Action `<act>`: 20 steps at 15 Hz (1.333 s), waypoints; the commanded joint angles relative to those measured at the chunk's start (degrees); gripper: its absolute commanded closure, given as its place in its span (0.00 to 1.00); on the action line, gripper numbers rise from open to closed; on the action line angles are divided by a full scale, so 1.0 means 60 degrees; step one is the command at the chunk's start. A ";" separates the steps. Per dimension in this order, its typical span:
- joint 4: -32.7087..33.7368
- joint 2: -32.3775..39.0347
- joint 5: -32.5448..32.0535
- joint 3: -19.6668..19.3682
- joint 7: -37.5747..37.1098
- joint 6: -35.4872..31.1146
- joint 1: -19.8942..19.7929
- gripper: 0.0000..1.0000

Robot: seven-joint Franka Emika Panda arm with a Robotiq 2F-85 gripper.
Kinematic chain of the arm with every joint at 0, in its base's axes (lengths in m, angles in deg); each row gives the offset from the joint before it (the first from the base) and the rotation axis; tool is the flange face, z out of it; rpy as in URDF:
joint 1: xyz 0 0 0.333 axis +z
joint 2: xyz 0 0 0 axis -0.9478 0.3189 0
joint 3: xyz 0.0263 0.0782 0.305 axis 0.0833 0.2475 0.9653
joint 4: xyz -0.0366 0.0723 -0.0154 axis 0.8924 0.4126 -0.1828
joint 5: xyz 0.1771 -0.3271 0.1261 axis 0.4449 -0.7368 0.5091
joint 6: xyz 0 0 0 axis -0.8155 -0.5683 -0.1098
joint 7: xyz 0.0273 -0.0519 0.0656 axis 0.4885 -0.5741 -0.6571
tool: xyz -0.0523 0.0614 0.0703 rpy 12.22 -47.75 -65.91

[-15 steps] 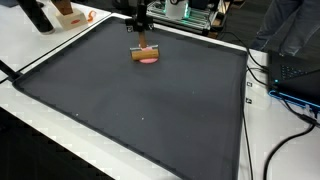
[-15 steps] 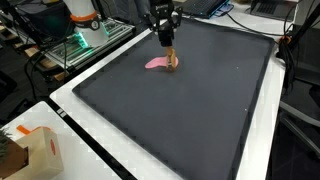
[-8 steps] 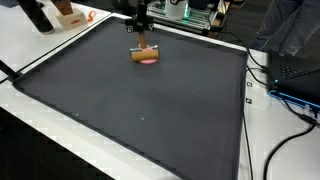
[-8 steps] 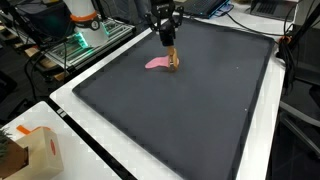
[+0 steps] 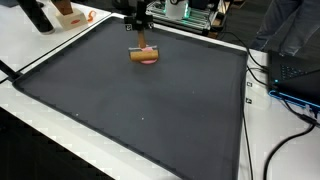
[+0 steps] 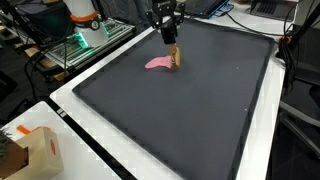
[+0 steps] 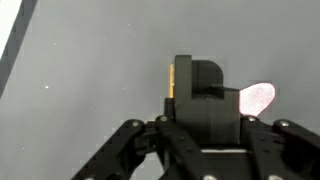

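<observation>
- In an exterior view, the black Robotiq gripper (image 5: 144, 44) stands upright over the far part of the large dark grey mat (image 5: 150, 115). Its fingers are drawn narrow onto a small tan-brown wooden piece (image 5: 141, 54). A flat pink piece (image 5: 151, 60) lies on the mat right against it.
- In an exterior view, the gripper (image 6: 172, 46) pinches the wooden piece (image 6: 174, 59) from above, with the pink piece (image 6: 157, 63) just beside it.
- In the wrist view, the gripper (image 7: 197, 72) hides most of the wooden piece (image 7: 170, 80), leaving only a tan edge. The pink piece (image 7: 258, 97) peeks out beside the fingers.
</observation>
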 commanded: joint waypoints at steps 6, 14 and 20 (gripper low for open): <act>-0.0058 -0.1412 0.0005 0.0200 -0.0920 0.0584 -0.0066 0.76; 0.0361 -0.1666 0.0102 0.0199 -0.1972 0.2031 0.0057 0.51; 0.0377 -0.1694 0.0101 0.0204 -0.2069 0.2085 0.0059 0.51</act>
